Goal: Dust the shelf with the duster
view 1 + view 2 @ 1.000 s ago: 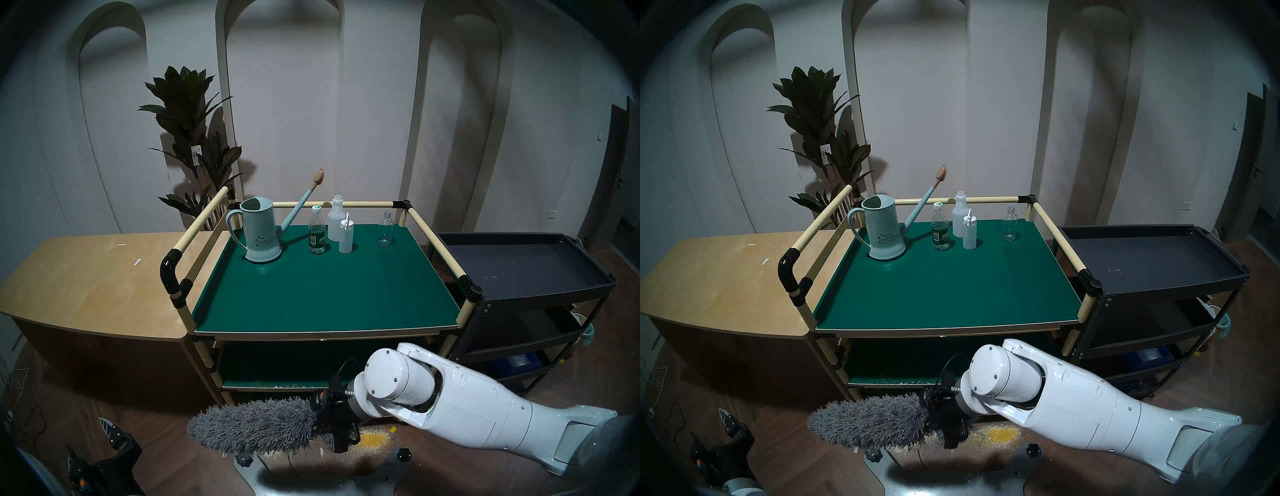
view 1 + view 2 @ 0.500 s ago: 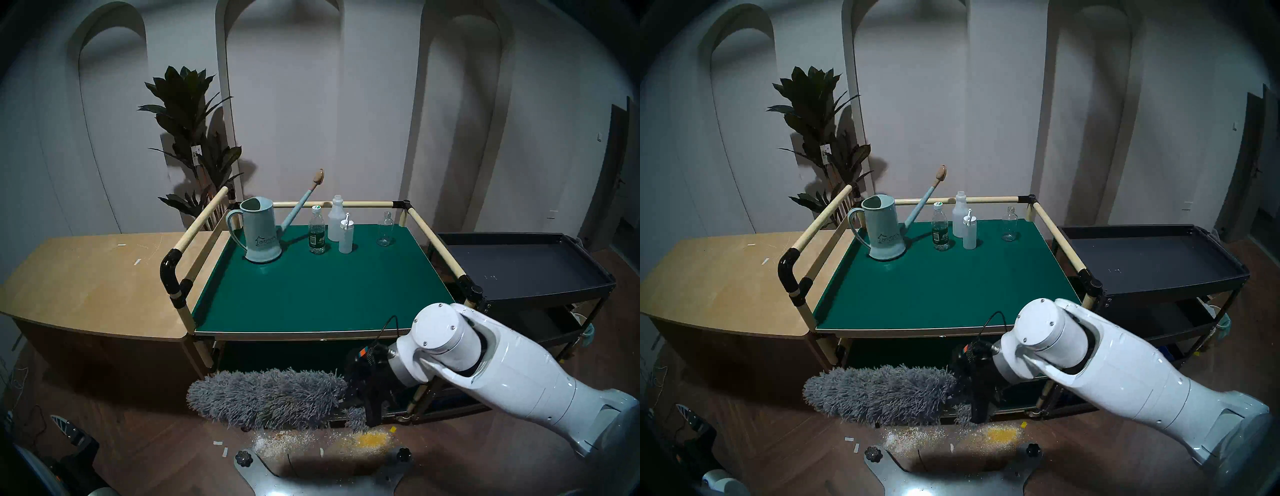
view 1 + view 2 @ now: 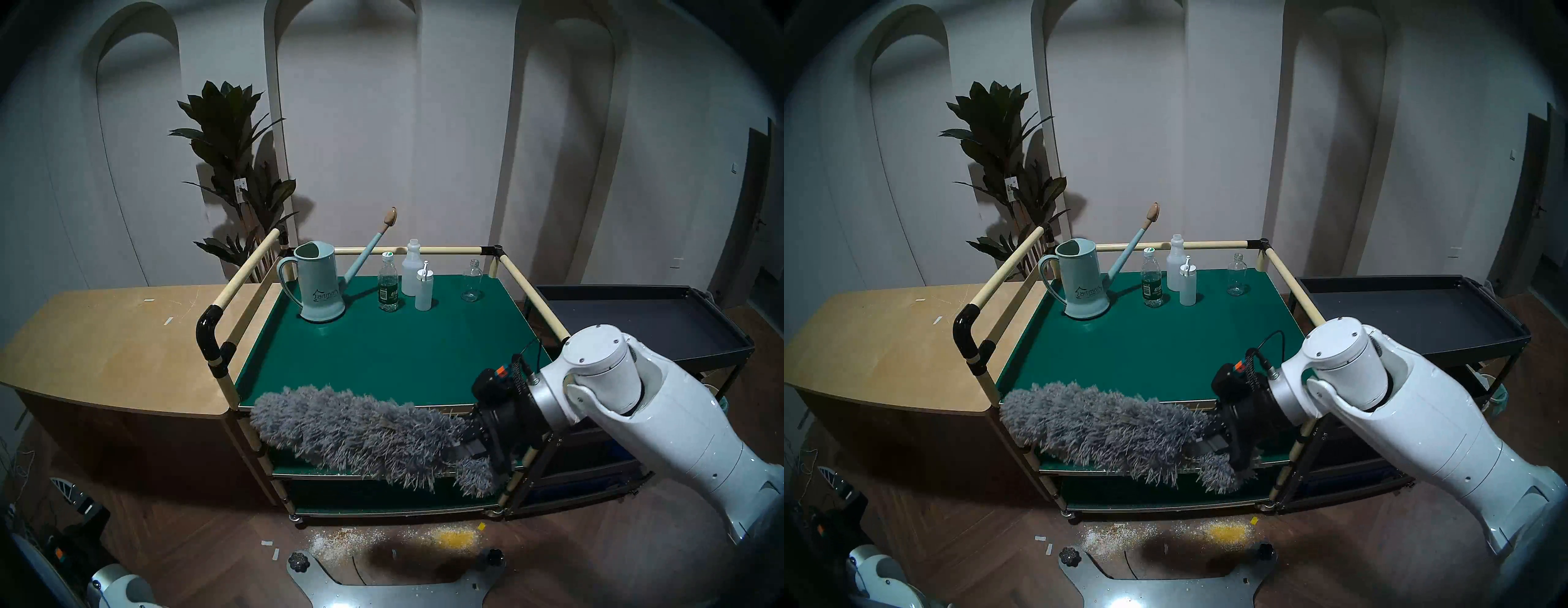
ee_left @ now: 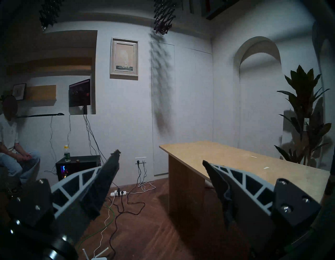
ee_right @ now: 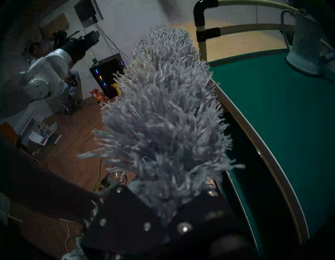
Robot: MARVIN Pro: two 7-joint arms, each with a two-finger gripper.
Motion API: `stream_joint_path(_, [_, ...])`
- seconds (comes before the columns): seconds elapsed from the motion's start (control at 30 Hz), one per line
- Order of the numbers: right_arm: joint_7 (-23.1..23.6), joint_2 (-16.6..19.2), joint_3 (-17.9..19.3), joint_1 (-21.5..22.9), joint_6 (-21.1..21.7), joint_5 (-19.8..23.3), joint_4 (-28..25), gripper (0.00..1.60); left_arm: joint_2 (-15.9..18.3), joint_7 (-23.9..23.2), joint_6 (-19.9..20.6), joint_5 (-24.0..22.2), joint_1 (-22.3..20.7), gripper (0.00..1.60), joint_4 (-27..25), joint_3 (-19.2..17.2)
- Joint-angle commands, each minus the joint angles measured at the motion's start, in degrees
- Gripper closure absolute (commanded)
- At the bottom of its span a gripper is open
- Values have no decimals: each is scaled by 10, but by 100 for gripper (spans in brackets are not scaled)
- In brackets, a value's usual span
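Observation:
The duster [image 3: 352, 429] [image 3: 1102, 424] is a shaggy grey head held level, pointing to my left along the front edge of the shelf [image 3: 394, 352] [image 3: 1153, 348]. In the right wrist view the duster [image 5: 163, 118] hangs just outside the cream front edge of the green shelf [image 5: 281, 109], about level with it. My right gripper [image 3: 479, 441] [image 3: 1221, 441] [image 5: 163, 217] is shut on the duster's near end, and the fluff hides the handle. My left gripper [image 4: 161, 158] [image 3: 72, 505] stands open and empty, low at the left, away from the cart.
At the back of the shelf stand a pale blue watering can [image 3: 318, 288], a water bottle [image 3: 388, 284], two white bottles [image 3: 418, 280] and a clear glass bottle [image 3: 471, 282]. A wooden counter [image 3: 110, 339] adjoins on the left, a black tray cart [image 3: 636, 322] on the right. Crumbs [image 3: 454, 539] lie on the floor.
My right arm has lifted the duster from just below the shelf's height up to the shelf's front edge, moving right and forward. The left gripper has risen a little toward the left.

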Motion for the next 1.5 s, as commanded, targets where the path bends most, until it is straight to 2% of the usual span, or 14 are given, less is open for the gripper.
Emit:
stream_joint_path(0.0, [-3, 33, 84, 2, 12, 57, 20, 160, 36, -27, 29, 20, -65, 0, -11, 18])
stream_joint_path(0.27, [-2, 70, 170, -27, 33, 114, 50, 160, 65, -61, 77, 30, -125, 0, -6, 37])
stream_joint_path(0.3, [-3, 76, 169, -24, 33, 119, 54, 160, 68, -64, 80, 31, -125, 0, -7, 39])
stream_joint_path(0.37, [-7, 83, 201, -38, 39, 131, 63, 160, 74, -72, 93, 32, -144, 0, -2, 42])
stream_joint_path(0.4, [-10, 90, 197, -33, 38, 132, 70, 160, 76, -75, 94, 33, -143, 0, -2, 44])
stream_joint_path(0.47, [-16, 95, 228, -44, 43, 142, 80, 160, 82, -83, 105, 34, -161, 0, 3, 48])
stream_joint_path(0.7, [-33, 115, 299, -63, 54, 163, 114, 160, 105, -111, 131, 42, -206, 0, 12, 61])
stream_joint_path(0.93, [-45, 127, 364, -71, 61, 173, 143, 160, 129, -138, 145, 57, -244, 0, -2, 73])
stream_joint_path(1.13, [-62, 123, 425, -98, 70, 173, 170, 160, 153, -170, 158, 70, -275, 0, -1, 96])
stream_joint_path(1.23, [-68, 119, 440, -110, 78, 172, 182, 160, 158, -180, 164, 73, -285, 0, 3, 104])
stream_joint_path(1.27, [-78, 113, 459, -124, 83, 169, 193, 160, 164, -192, 172, 75, -295, 0, 9, 113])
stream_joint_path(1.47, [-108, 87, 511, -159, 95, 160, 222, 160, 180, -223, 196, 80, -326, 0, 28, 130])
